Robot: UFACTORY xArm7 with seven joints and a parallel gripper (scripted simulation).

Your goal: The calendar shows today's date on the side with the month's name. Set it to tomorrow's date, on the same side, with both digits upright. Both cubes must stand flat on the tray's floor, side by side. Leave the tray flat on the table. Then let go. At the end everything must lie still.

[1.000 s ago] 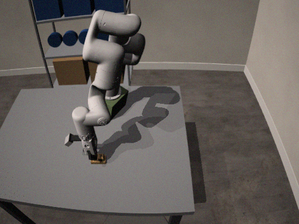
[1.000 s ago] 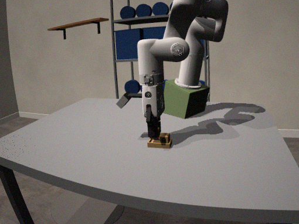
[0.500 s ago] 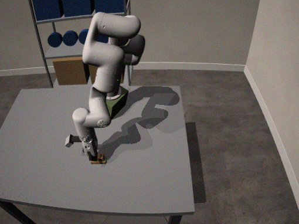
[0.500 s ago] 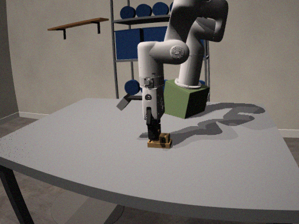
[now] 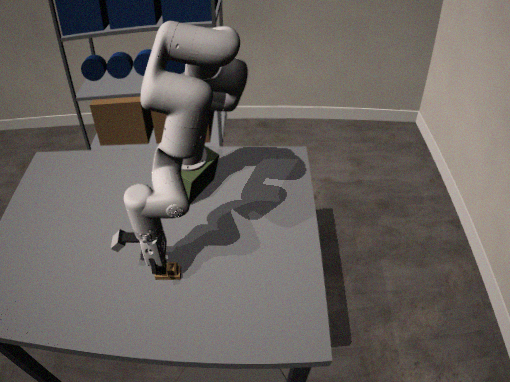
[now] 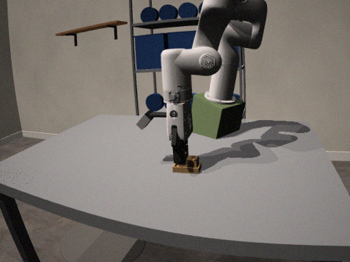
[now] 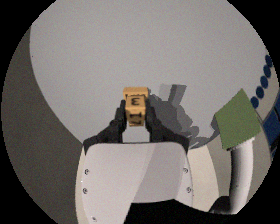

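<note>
The small orange-brown wooden tray (image 5: 167, 277) (image 6: 183, 170) (image 7: 136, 90) lies on the table. A wooden cube (image 5: 172, 267) (image 6: 193, 161) stands in its right half in the top and exterior views; its dark front digit is not clearly readable. My gripper (image 5: 159, 270) (image 6: 180, 160) (image 7: 135, 105) points down at the tray's left half, with its fingertips low at the tray. It is shut on a second wooden cube (image 7: 135, 103). In the wrist view that cube shows a dark mark like a sideways 3, with more dark marks below. The fingers hide it in the top and exterior views, and its contact with the tray floor is hidden.
The green block (image 5: 201, 176) (image 6: 214, 119) (image 7: 237, 120) under the arm's base stands at the back of the table (image 5: 240, 309) (image 6: 261, 201). Behind it is a shelf rack with blue boxes. The arm's shadow falls to the right and behind the tray.
</note>
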